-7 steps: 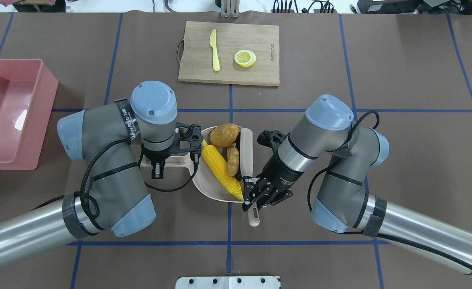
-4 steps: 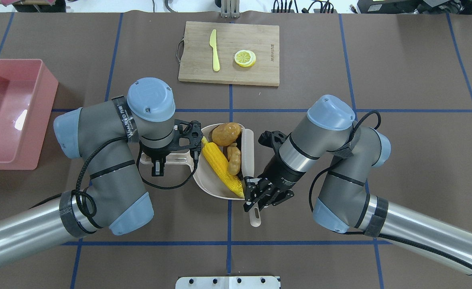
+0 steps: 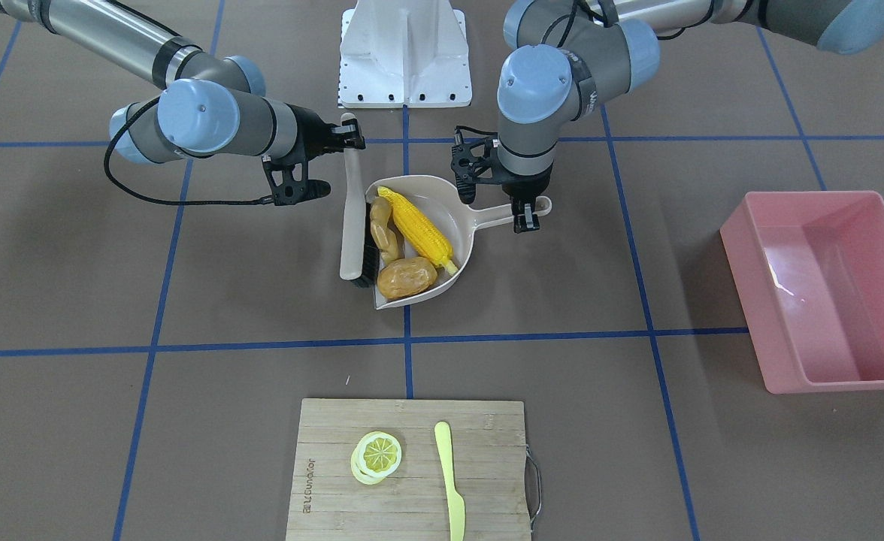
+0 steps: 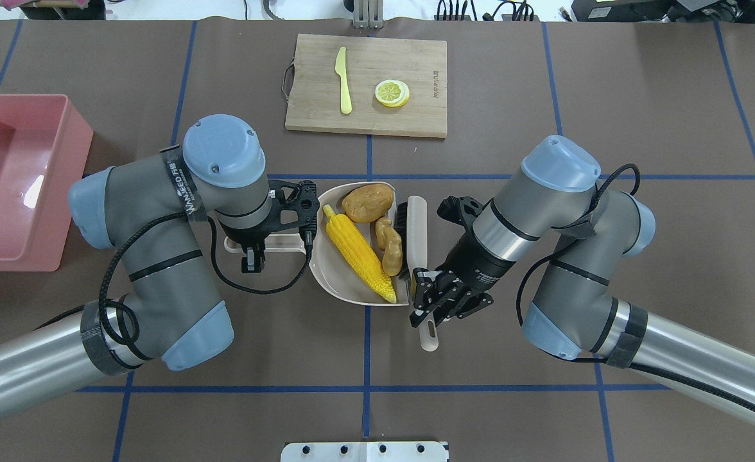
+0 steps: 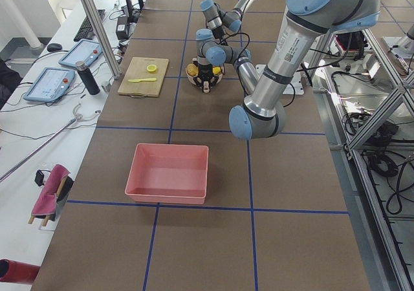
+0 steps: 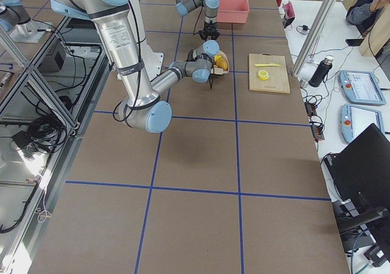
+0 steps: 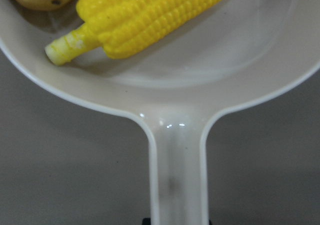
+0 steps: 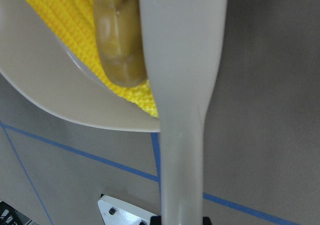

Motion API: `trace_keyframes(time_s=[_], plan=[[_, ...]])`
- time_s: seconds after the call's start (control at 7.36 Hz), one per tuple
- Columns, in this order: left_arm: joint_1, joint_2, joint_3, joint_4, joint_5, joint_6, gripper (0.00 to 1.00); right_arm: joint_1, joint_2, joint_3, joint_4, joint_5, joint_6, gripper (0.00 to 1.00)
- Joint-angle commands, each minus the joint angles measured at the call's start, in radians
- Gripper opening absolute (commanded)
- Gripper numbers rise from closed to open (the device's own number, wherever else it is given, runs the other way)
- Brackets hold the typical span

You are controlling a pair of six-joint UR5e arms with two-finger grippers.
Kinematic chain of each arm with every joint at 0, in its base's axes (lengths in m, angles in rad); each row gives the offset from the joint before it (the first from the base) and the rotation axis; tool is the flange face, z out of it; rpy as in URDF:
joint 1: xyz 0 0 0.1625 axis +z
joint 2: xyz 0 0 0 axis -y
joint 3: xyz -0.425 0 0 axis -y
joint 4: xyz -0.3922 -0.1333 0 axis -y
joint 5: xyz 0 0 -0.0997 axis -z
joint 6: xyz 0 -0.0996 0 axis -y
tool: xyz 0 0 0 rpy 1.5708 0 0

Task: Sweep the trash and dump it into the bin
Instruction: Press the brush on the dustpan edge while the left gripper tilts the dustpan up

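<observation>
Seen from overhead, the right arm has swung out toward 3 o'clock. Its tool (image 4: 426,309) is clamped on the handle of the brush (image 4: 417,231), which has drawn back a little from the pan's open side. The left arm has hardly moved, its tool (image 4: 249,258) closed on the handle of the dustpan (image 4: 336,273). The pan itself has barely moved, and it is unclear whether it rests on the tabletop (image 4: 480,398) or is just off it.

Inside the pan, the corn cob (image 4: 358,256) lies much as it did. The potato (image 4: 368,202) has nudged toward 1 o'clock. The ginger root (image 4: 390,247) has slid after the brush toward 3 o'clock and now sits at the pan's mouth, against the bristles.

All three pieces of trash are in the pan, so the sweeping looks finished. What remains is carrying the load to the bin (image 4: 63,186), well apart at 9 o'clock, and tipping it out. If the brush pulls away before the pan tilts back, the ginger root could roll out.
</observation>
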Motion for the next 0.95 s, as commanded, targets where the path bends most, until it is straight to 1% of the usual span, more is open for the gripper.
trace_keyframes(time_s=[0.0, 0.14, 0.41, 0.82], plan=[[-0.013, 0.003, -0.001, -0.062, 0.000, -0.039, 0.00, 0.023, -0.004, 0.018, -0.037, 0.023, 0.000, 0.00], [-0.015, 0.004, -0.001, -0.089, 0.000, -0.064, 0.00, 0.023, 0.000, 0.023, -0.058, 0.023, -0.001, 0.00], [-0.027, 0.007, 0.001, -0.123, 0.000, -0.087, 0.00, 0.023, -0.003, 0.023, -0.061, 0.023, -0.001, 0.00], [-0.050, 0.027, -0.001, -0.223, 0.000, -0.135, 0.00, 0.042, -0.009, 0.029, -0.068, 0.033, -0.001, 0.00]])
